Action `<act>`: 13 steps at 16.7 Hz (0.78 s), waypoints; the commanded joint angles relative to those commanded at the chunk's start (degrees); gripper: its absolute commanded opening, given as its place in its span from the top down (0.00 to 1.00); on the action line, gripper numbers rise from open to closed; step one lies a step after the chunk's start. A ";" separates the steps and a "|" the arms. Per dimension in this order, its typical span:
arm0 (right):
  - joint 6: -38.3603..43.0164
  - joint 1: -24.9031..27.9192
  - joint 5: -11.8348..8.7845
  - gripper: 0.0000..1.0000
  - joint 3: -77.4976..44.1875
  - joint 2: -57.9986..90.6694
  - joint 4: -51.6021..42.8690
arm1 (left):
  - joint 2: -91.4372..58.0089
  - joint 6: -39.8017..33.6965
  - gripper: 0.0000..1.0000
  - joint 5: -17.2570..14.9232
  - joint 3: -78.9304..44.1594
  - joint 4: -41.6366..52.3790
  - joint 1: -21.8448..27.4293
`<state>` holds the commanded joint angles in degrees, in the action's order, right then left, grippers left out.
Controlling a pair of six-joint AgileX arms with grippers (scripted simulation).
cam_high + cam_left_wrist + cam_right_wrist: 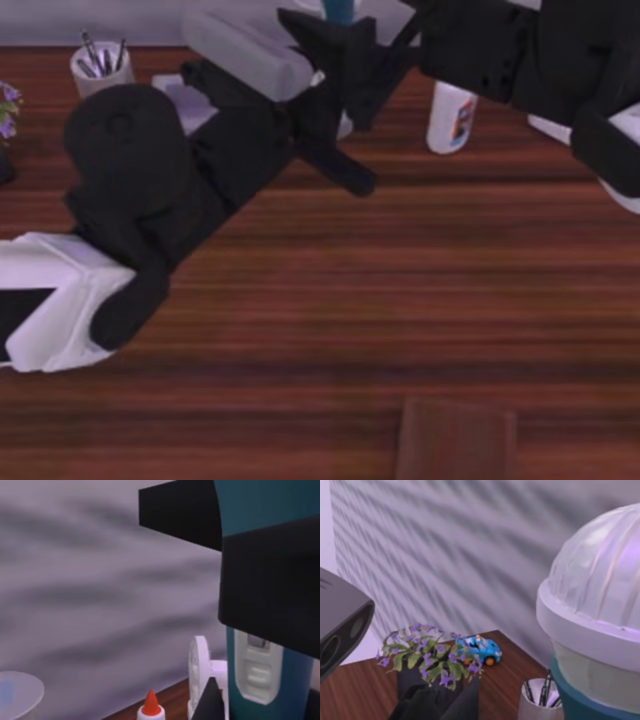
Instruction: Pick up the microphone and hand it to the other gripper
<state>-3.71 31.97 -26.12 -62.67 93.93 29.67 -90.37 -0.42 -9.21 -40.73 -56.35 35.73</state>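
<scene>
The microphone (338, 9) hangs in the air at the back middle of the table, with only its teal handle showing from above. In the left wrist view the teal handle and white switch panel (255, 672) fill the right side. My left gripper (335, 105) reaches up from the left and is shut on the handle, one fingertip (212, 700) against its side. My right gripper (345, 45) comes in from the right; its black fingers (270, 595) cross the handle higher up. In the right wrist view the white head (600, 595) looms close, and a gap shows between my own finger (467, 700) and the handle.
A white pen cup (100, 65) stands at the back left beside a purple-flowered plant (8, 110). A blue toy car (482, 650) sits behind the plant. A white glue bottle (450, 118) stands at the back right. A brown block (455, 440) lies at the front edge.
</scene>
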 joint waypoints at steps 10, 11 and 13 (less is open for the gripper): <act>0.00 0.00 0.00 1.00 0.00 0.00 0.00 | 0.00 0.00 1.00 0.00 0.00 0.00 0.00; 0.00 0.00 0.00 1.00 0.00 0.00 0.00 | 0.00 0.00 1.00 0.00 0.00 0.00 0.00; 0.00 0.00 0.00 1.00 0.00 0.00 0.00 | 0.00 0.00 1.00 0.00 0.00 0.00 0.00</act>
<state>-3.71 31.97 -26.12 -62.67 93.93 29.67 -90.37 -0.42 -9.21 -40.73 -56.35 35.73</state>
